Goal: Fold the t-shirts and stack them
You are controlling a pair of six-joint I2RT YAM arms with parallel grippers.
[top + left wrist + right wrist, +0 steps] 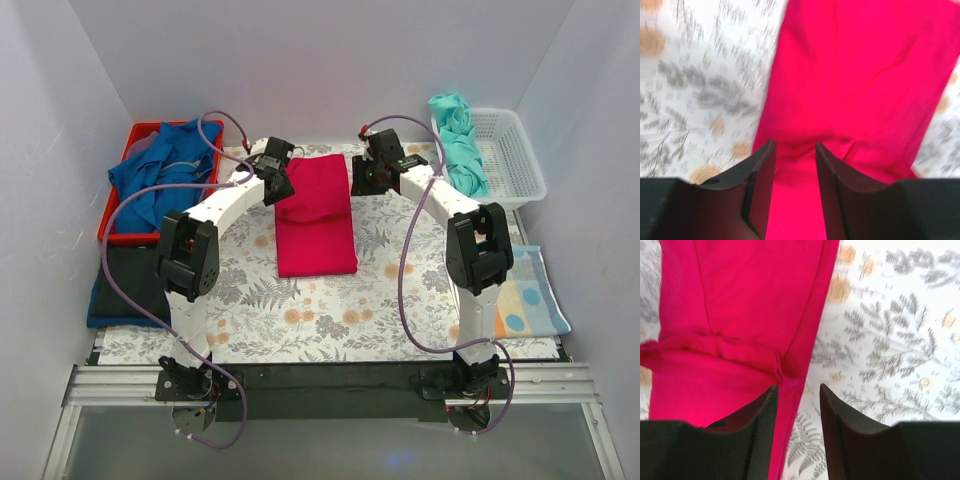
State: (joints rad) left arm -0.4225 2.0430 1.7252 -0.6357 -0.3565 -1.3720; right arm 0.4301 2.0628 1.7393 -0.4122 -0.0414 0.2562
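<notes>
The setting is a robotics laboratory test cell. Plain white panel walls [320,60] enclose the table on three sides. An aluminium extrusion frame [100,385] along the near edge carries the bolted bases of the left arm [190,255] and right arm [480,250], with exposed purple cables [401,275] looping from them. A floral table cover [330,320], a red tray [108,215] and a white basket [515,155] form a staged work area.

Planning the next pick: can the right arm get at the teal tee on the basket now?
Probably yes: the teal tee lies uncovered over the basket rim, the right pincer is open, nothing between them.
</notes>
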